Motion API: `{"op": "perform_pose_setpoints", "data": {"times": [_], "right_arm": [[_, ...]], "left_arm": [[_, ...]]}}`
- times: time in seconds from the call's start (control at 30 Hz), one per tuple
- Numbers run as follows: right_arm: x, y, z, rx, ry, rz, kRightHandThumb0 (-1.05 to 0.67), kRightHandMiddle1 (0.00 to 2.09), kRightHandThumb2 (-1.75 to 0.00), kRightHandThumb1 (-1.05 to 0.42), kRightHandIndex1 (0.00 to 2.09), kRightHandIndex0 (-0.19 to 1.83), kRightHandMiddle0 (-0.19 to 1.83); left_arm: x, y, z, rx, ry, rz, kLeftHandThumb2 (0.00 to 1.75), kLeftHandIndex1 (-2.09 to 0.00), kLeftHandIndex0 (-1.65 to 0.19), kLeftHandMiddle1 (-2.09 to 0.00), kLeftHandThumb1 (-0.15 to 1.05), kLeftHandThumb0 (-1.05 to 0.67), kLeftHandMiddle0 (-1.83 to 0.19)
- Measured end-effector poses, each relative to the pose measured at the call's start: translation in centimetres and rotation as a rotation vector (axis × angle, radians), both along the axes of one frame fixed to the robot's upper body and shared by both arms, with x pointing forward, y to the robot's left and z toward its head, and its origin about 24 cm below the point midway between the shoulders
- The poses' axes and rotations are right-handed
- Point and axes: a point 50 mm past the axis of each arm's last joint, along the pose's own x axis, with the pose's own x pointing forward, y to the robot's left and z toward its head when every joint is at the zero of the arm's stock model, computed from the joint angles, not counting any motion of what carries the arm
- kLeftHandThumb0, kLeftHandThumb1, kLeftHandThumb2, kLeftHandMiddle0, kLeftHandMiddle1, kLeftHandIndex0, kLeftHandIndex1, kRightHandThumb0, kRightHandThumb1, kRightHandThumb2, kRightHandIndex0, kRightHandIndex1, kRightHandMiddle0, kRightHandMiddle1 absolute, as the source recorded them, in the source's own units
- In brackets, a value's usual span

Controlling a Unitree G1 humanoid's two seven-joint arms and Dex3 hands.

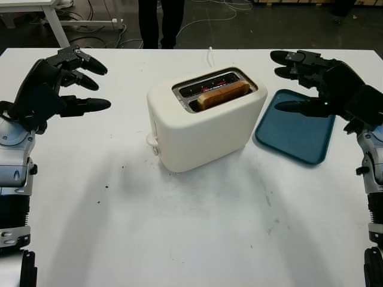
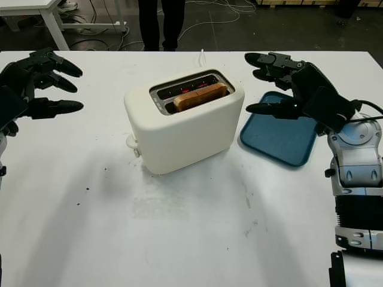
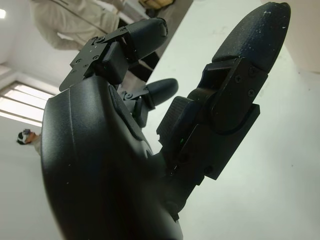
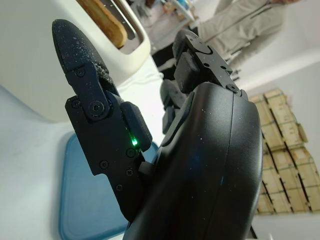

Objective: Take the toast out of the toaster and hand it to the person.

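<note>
On the white table (image 1: 191, 227), mid-frame, the toaster (image 1: 203, 122) holds the toast (image 1: 222, 94) in its nearer slot. The left hand (image 1: 57, 84) hangs at upper left, unclenched and holding nothing; the right hand (image 1: 317, 84), spread wider and holding nothing, hangs at upper right above the blue tray (image 1: 296, 128). A person's legs (image 1: 160, 21) stand at top centre.

Left hand (image 1: 57, 84), right hand (image 1: 317, 84) raised, open.

Table (image 1: 179, 239): toaster (image 1: 203, 128) centre, toast (image 1: 223, 94) in its near slot; tray (image 1: 296, 128) at 3 o'clock; person (image 1: 160, 21) at 12.
</note>
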Motion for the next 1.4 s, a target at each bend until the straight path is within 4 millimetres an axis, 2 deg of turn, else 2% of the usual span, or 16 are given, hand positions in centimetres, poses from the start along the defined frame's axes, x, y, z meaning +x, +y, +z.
{"op": "perform_pose_setpoints", "data": {"times": [0.97,1.4], "right_arm": [[0.03,0.03,-0.06,0.001,0.001,0.000,-0.79,0.00,0.00,-0.78,0.51,0.12,0.38],[0.02,0.04,-0.05,0.002,0.001,0.001,-0.74,0.00,0.00,-0.76,0.50,0.11,0.37]], "left_arm": [[0.00,0.00,0.00,0.000,0.000,0.000,0.00,-1.20,-0.35,-1.30,0.69,-1.05,-0.36],[0.00,0.00,0.00,0.000,0.000,0.000,0.00,-1.22,-0.34,-1.31,0.70,-1.05,-0.35]]}}
